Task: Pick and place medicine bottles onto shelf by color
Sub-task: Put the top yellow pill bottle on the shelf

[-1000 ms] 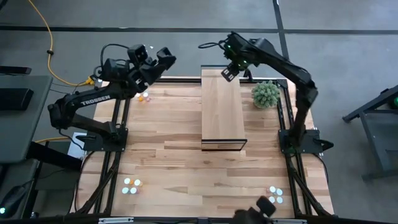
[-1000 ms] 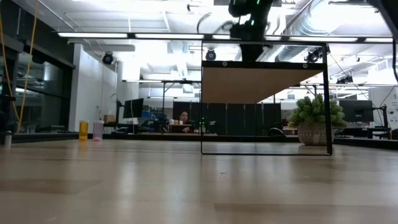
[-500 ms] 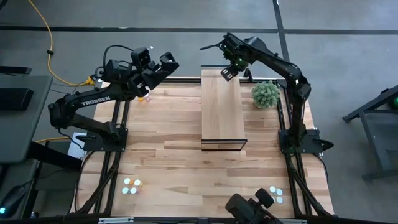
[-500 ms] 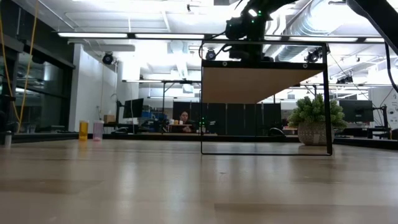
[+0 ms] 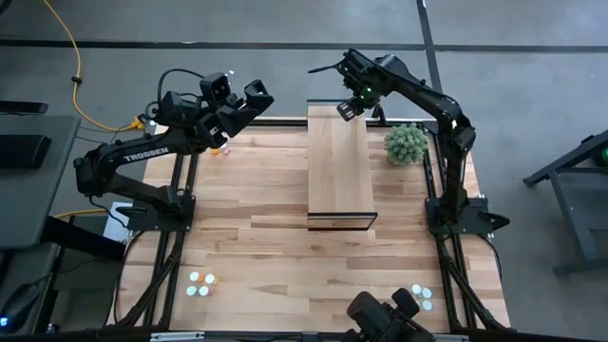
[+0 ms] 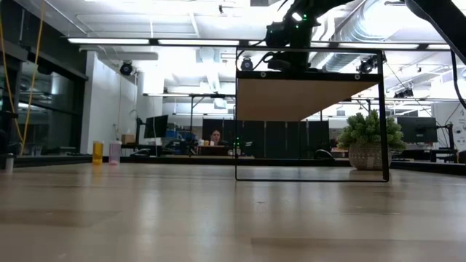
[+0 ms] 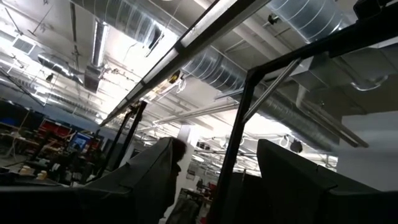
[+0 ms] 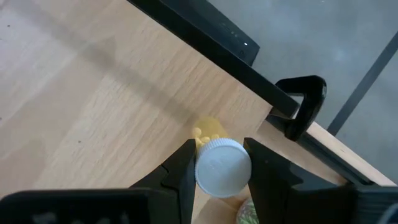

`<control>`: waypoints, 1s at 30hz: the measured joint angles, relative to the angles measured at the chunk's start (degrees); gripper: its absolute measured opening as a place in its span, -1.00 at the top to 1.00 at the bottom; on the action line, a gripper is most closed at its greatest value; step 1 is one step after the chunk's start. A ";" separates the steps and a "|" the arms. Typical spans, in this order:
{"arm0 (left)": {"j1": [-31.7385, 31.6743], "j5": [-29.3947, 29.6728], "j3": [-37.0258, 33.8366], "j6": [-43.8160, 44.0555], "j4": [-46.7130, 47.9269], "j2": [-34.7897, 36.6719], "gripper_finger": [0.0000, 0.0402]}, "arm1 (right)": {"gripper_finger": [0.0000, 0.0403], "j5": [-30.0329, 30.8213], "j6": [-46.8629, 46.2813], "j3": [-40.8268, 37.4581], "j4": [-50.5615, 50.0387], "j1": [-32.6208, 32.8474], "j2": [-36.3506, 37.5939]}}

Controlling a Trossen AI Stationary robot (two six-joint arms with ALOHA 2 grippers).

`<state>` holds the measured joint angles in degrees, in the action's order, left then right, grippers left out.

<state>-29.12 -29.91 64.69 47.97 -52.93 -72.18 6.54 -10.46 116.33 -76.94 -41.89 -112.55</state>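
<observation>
1. Nearest the front edge of the surface, two small clusters of medicine bottles wait: one near the front left corner, one near the front right corner. Their colours are hard to tell from above, and no claw is near them.
2. Further back, the shelf stands near the middle of the surface and runs toward its far edge. Its top board looks bare along the near and middle stretch, so little or nothing seems to be placed there yet.
3. Beyond that, at the far end of the shelf, the right claw hovers just above the board. Its wrist view shows the right claw clamped on a yellow bottle, one finger either side of the white cap, with the body pointing down at the wood near the dark frame edge.
4. Near the far left corner, the left claw is raised above the surface, tilted up toward the ceiling. Its fingers stand well apart with nothing between them. Two more bottles stand below that arm.
5. By my reading, the task is at an early stage: the yellow bottle is about to be set down, and the three groups on the surface are all left to sort.
</observation>
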 joint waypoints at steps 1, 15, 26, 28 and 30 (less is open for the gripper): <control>0.00 0.00 0.00 0.00 0.00 0.00 -0.13 | 0.46 0.06 -0.01 0.00 0.07 0.00 0.00; 0.44 -0.94 0.00 0.02 -0.01 0.00 -0.13 | 0.46 0.80 -1.74 -0.03 0.00 0.00 0.00; 0.44 -1.18 0.00 0.02 0.00 0.00 -0.13 | 0.12 2.48 -3.69 -0.04 -0.16 -0.02 0.00; 0.44 -1.18 0.00 0.02 0.00 0.00 -0.13 | 0.08 2.48 -4.08 -0.04 -0.14 0.00 0.00; 0.44 -1.18 0.00 0.02 0.00 0.00 -0.13 | 0.05 2.46 -4.11 -0.04 -0.04 0.00 0.00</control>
<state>-28.69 -31.09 64.69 47.99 -52.93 -72.18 8.99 -14.57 116.29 -76.98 -41.89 -112.55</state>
